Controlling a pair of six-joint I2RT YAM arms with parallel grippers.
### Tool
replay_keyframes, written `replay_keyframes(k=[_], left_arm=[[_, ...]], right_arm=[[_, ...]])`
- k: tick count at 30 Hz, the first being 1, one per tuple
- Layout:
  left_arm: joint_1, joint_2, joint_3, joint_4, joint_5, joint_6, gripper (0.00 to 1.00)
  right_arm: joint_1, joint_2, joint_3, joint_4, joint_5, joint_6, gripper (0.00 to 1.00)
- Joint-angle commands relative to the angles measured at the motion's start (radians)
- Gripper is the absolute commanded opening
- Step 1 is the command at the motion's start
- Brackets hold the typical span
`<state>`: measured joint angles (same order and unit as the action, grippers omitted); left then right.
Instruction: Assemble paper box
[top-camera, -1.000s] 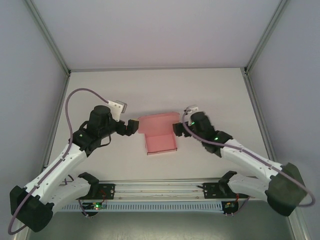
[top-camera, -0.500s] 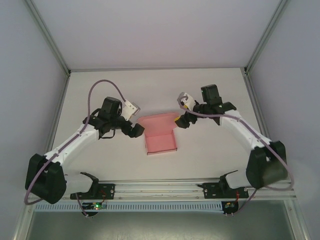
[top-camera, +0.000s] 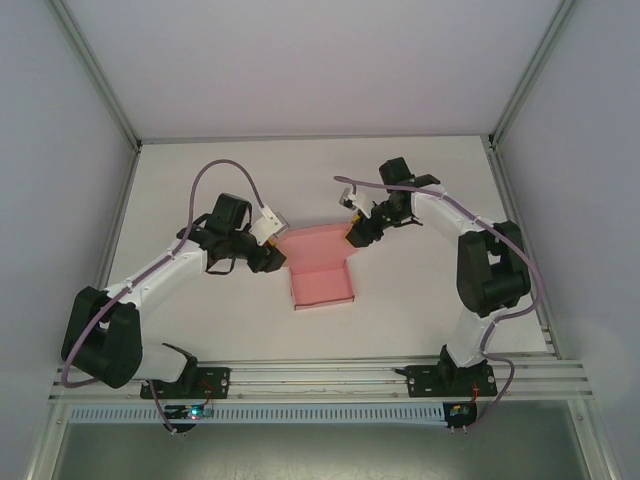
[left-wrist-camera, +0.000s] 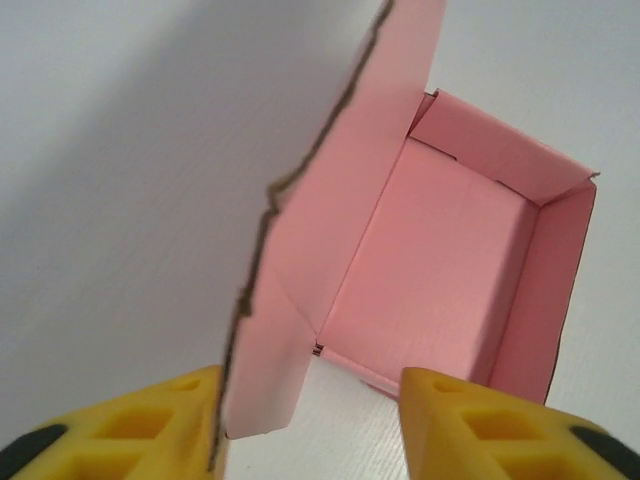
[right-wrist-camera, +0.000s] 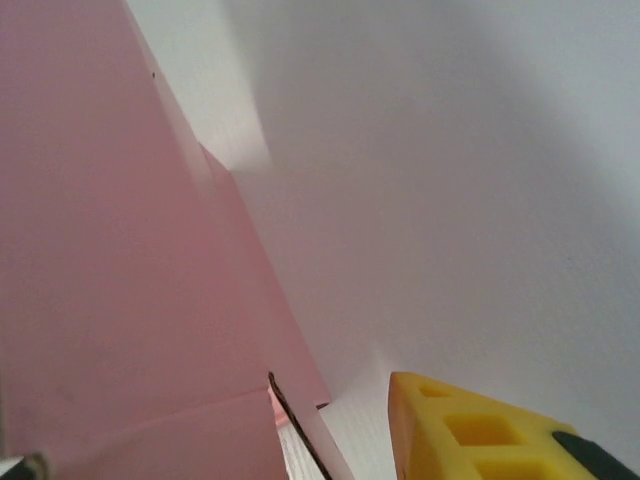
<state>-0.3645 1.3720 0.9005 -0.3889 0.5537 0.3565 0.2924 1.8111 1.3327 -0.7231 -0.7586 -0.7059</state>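
Left gripper fingers stand spread astride the box by its far-left flap (not clamped). Right gripper sits at the far-right flap, grip unclear.

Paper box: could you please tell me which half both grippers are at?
The far half, the lid flap: left gripper and right gripper flank it, not the near walled tray.

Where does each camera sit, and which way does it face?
Top external: above and behind the robot, facing down on the table, paper box, left gripper and right gripper.
Left wrist: faces into the open box between its yellow fingers.
Right wrist: faces close along a pink flap, one yellow finger showing.
All three share the box.
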Motion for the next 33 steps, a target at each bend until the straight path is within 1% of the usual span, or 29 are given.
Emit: replay_keyframes(k=[1, 6, 11, 14, 16, 17, 19, 20, 22, 23, 25, 27, 30, 33], left_arm=[[0.013, -0.003, 0.032, -0.016, 0.042, 0.037, 0.43], [0.013, 0.026, 0.048, -0.038, 0.040, 0.039, 0.38], [0.012, 0.063, 0.074, -0.059, 0.067, 0.036, 0.36], [0.013, 0.076, 0.090, -0.076, 0.062, 0.038, 0.29], [0.013, 0.079, 0.095, -0.085, 0.053, 0.038, 0.24], [0.012, 0.079, 0.096, -0.085, 0.050, 0.037, 0.19], [0.011, 0.075, 0.094, -0.081, 0.037, 0.031, 0.11], [0.012, 0.072, 0.094, -0.075, 0.028, 0.025, 0.09], [0.010, 0.069, 0.094, -0.063, 0.009, 0.008, 0.04], [0.008, 0.067, 0.096, -0.056, 0.000, -0.004, 0.02], [-0.002, 0.062, 0.099, -0.041, -0.022, -0.030, 0.00], [-0.021, 0.057, 0.108, -0.012, -0.064, -0.075, 0.00], [-0.067, 0.063, 0.140, 0.045, -0.193, -0.191, 0.00], [-0.113, 0.084, 0.187, 0.102, -0.357, -0.363, 0.00]], right_arm=[[0.009, 0.014, 0.033, -0.047, -0.033, -0.015, 0.36], [0.010, -0.013, 0.017, -0.058, -0.012, -0.017, 0.36], [0.010, -0.024, 0.018, -0.068, 0.008, 0.002, 0.35], [0.010, -0.031, 0.020, -0.074, 0.011, -0.001, 0.34], [0.009, -0.038, 0.018, -0.079, 0.022, -0.009, 0.31], [0.010, -0.040, 0.020, -0.082, 0.028, -0.007, 0.30], [0.010, -0.045, 0.024, -0.095, 0.039, -0.011, 0.22], [0.009, -0.050, 0.023, -0.097, 0.041, -0.009, 0.18], [0.011, -0.061, 0.021, -0.101, 0.048, -0.005, 0.12], [0.014, -0.071, 0.016, -0.091, 0.058, 0.011, 0.08], [0.025, -0.095, -0.003, -0.048, 0.094, 0.066, 0.04], [0.045, -0.130, -0.040, 0.044, 0.165, 0.176, 0.00], [0.092, -0.190, -0.101, 0.194, 0.309, 0.393, 0.00], [0.164, -0.274, -0.205, 0.361, 0.483, 0.620, 0.00]])
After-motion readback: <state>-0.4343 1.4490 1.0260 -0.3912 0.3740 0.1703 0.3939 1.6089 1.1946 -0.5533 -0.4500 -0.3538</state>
